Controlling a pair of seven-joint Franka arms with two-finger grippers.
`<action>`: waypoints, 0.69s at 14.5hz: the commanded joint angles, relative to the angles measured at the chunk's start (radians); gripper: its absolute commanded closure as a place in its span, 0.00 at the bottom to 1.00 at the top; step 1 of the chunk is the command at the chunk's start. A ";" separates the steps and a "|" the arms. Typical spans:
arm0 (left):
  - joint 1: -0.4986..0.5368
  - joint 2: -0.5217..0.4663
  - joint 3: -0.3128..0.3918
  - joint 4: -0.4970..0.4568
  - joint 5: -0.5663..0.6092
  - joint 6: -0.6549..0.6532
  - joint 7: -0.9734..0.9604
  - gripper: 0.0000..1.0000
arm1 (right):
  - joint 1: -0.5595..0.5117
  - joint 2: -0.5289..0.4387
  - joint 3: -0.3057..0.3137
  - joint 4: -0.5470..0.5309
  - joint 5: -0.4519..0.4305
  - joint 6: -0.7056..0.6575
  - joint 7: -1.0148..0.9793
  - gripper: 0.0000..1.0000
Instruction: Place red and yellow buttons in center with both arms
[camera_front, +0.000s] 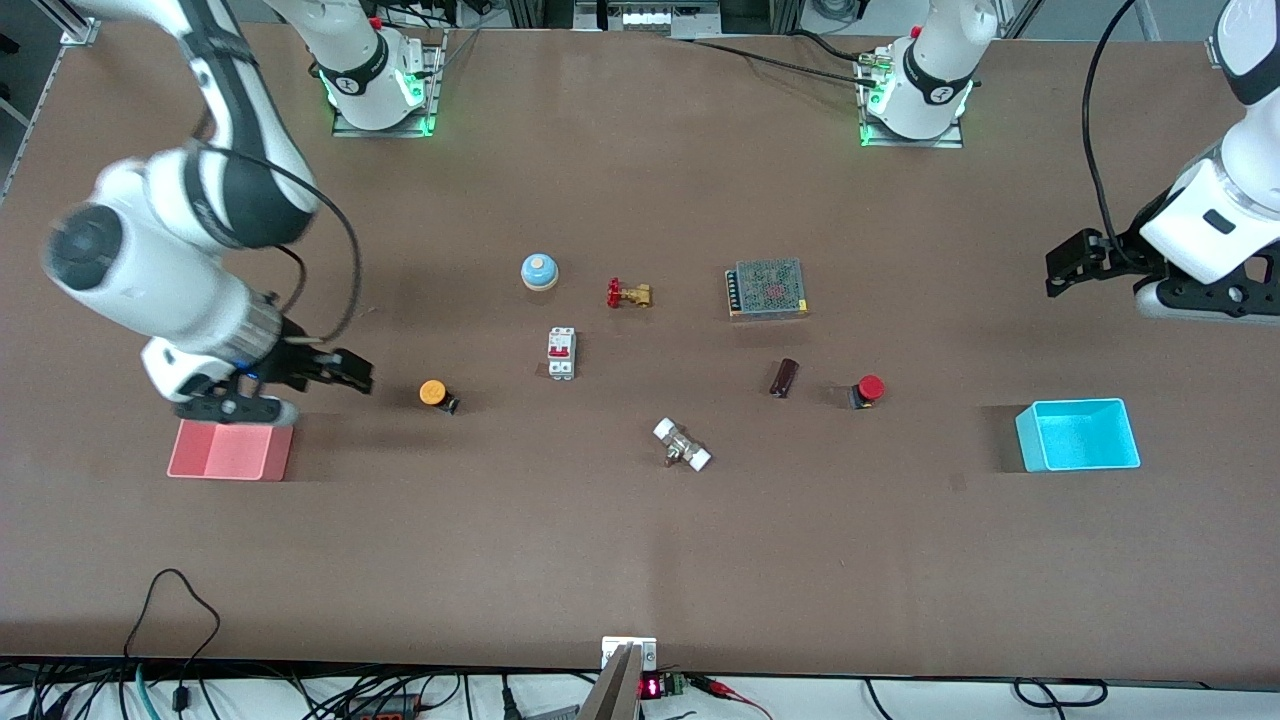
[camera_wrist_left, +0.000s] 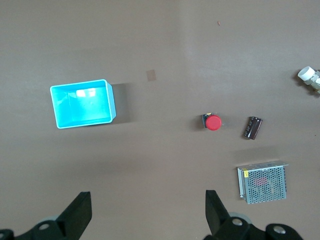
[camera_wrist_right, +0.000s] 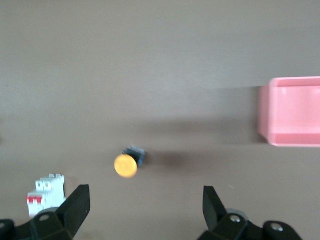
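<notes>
Brown table (camera_front: 640, 560); left arm (camera_front: 1235, 200) cropped.

Two buttons (camera_front: 436, 393) (camera_front: 868, 390) lie well apart, breaker (camera_front: 561, 353) between.

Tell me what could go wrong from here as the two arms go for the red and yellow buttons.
Both grippers are open and up in the air, nothing grasped yet. The red button lies close beside a dark cylinder, so the left gripper might knock it on the way down. The yellow button stands upright and could tip or slip between the right gripper's fingers. The table's middle already holds a white breaker and a white-capped fitting, so placing could bump them.
</notes>
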 joint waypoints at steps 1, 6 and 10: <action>0.015 0.014 -0.007 0.019 -0.021 -0.017 0.000 0.00 | -0.015 -0.098 -0.039 0.012 0.015 -0.118 -0.040 0.00; 0.013 0.017 -0.007 0.031 -0.020 -0.017 0.011 0.00 | -0.015 -0.247 -0.067 0.021 -0.043 -0.318 -0.040 0.00; 0.012 0.017 -0.009 0.031 -0.020 -0.020 0.000 0.00 | -0.016 -0.264 -0.070 0.022 -0.045 -0.354 -0.042 0.00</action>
